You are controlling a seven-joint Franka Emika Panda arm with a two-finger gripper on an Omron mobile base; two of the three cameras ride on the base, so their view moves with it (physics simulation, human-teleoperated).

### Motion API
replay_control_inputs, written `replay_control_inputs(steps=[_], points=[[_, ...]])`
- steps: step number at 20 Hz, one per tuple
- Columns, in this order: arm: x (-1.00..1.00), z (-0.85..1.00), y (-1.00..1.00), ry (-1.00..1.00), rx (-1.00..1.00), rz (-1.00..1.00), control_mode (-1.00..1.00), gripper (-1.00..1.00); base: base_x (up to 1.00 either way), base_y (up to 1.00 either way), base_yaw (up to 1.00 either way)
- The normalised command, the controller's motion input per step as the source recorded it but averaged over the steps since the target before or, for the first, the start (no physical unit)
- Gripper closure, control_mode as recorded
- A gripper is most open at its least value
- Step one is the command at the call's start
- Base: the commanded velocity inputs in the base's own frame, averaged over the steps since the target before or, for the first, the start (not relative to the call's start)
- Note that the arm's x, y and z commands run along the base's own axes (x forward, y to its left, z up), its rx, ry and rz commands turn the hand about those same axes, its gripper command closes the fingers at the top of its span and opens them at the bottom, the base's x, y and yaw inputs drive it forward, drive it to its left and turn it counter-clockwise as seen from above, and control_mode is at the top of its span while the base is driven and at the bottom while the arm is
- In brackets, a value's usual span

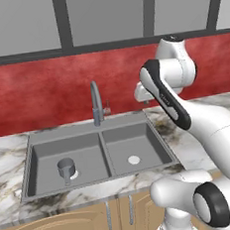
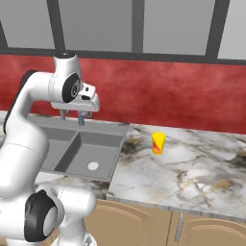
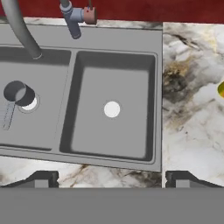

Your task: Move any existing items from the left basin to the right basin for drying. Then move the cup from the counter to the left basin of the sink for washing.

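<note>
Grey sink [image 1: 96, 133] holds two basins: one small metal pot [image 1: 66, 168] sits in the left basin [image 1: 42, 161], while the right basin [image 1: 150, 146] shows one white drain. One yellow cup [image 2: 158, 143] stands on the counter [image 2: 202, 168]. One gripper [image 2: 72, 115] hangs above, fingers spread, gripping nothing.

Yellow cup [image 2: 158, 143] upright on marble counter [image 2: 202, 168], right of the sink [image 2: 103, 132]; hand [image 2: 72, 116] spread wide above.

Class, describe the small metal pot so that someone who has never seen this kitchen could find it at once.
Find the grey double sink set in the marble counter. In its left basin, beside the white drain, stands a small grey pot with a thin straight handle, unlike the handleless yellow cup on the counter.
</note>
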Motion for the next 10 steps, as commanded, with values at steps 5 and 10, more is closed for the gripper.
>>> replay_control_inputs(steps=[5,10], points=[[-0.06,-0.1,0.45,0.0,-0.03,0.0,-1.0,-1.0,0.0,0.0,0.0],[-0.08,-0.11,0.34,0.02,-0.01,0.0,-1.0,-1.0,0.0,0.0,0.0]])
